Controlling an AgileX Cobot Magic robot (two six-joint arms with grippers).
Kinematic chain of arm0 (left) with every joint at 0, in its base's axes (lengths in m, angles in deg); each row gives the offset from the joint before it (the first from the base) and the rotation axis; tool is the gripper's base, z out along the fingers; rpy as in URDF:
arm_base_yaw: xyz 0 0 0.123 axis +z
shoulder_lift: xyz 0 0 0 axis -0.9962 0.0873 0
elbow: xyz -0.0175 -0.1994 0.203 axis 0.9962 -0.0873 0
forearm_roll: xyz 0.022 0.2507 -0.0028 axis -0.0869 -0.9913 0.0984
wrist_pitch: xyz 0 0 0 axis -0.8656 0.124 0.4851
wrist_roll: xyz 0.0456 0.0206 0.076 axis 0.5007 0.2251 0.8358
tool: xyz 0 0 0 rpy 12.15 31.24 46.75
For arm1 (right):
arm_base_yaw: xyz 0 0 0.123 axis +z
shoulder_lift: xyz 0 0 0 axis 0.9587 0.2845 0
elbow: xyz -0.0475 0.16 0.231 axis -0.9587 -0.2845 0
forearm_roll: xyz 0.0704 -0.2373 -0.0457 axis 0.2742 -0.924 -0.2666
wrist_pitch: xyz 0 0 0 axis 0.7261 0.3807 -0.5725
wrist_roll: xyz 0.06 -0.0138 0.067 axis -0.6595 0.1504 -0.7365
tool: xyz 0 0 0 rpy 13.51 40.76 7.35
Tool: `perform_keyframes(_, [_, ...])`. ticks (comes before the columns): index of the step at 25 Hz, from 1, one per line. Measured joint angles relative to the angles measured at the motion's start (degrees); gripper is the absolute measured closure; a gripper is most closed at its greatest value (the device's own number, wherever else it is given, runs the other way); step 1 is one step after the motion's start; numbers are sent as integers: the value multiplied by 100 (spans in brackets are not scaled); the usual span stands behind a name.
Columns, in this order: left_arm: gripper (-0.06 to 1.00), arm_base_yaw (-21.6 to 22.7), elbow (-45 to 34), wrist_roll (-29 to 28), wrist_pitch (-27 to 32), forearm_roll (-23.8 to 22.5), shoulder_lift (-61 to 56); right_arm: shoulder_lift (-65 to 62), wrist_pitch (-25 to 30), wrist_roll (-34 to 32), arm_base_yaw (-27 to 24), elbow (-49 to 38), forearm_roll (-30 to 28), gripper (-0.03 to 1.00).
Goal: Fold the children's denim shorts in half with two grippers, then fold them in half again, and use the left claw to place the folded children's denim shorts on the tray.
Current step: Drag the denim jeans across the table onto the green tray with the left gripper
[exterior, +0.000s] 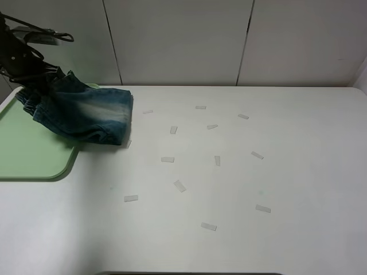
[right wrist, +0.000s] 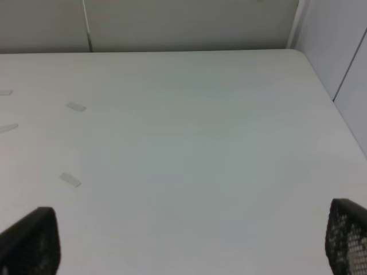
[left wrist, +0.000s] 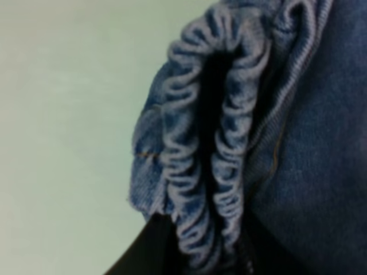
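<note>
One folded bundle, the children's denim shorts (exterior: 86,117), hangs from the left hand (exterior: 35,85), which pinches the gathered waistband; the wrist view shows a dark finger (left wrist: 146,249) under the ruched elastic. About half the bundle lies over the far right corner of the tray (exterior: 28,157); the rest rests on the white surface (exterior: 229,189) beside it.

Risks, judged from this position:
- Release here would leave the shorts straddling the tray's low rim, half off. Cause: the load is not yet centred over the tray.
- The trailing end drags on the surface, so friction could peel the layers apart and undo the fold.
- The grip takes only the waistband edge, so inner layers could slip out.

Right hand (right wrist: 189,243): fingers spread wide, holding nothing, over bare surface well away from the shorts.

Materials: washed blue denim, soft and limp, with a pale faded patch; the elastic waist is tightly puckered with orange stitching near it. Tray is pale green smooth plastic with rounded corners. Small pale tape strips (exterior: 167,159) are scattered across the matte surface.
</note>
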Motion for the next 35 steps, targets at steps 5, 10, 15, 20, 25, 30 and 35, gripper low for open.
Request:
perform_keyframes(5, [76, 296, 0, 442, -68, 0, 163, 0, 0, 0, 0, 0, 0, 27])
perform_keyframes(10, [76, 442, 0, 689, -224, -317, 479, 0, 0, 0, 0, 0, 0, 27])
perform_keyframes(15, [76, 482, 0, 707, -507, -895, 629, 0, 0, 0, 0, 0, 0, 27])
perform_keyframes(20, [76, 490, 0, 725, -763, -1285, 752, 0, 0, 0, 0, 0, 0, 27])
perform_keyframes(25, [76, 538, 0, 689, -966, -1585, 877, 0, 0, 0, 0, 0, 0, 27])
perform_keyframes(30, [76, 684, 0, 627, -1128, -1728, 946, 0, 6, 0, 0, 0, 0, 27])
perform_keyframes(35, [76, 837, 0, 621, -1292, -1824, 962, 0, 6, 0, 0, 0, 0, 27])
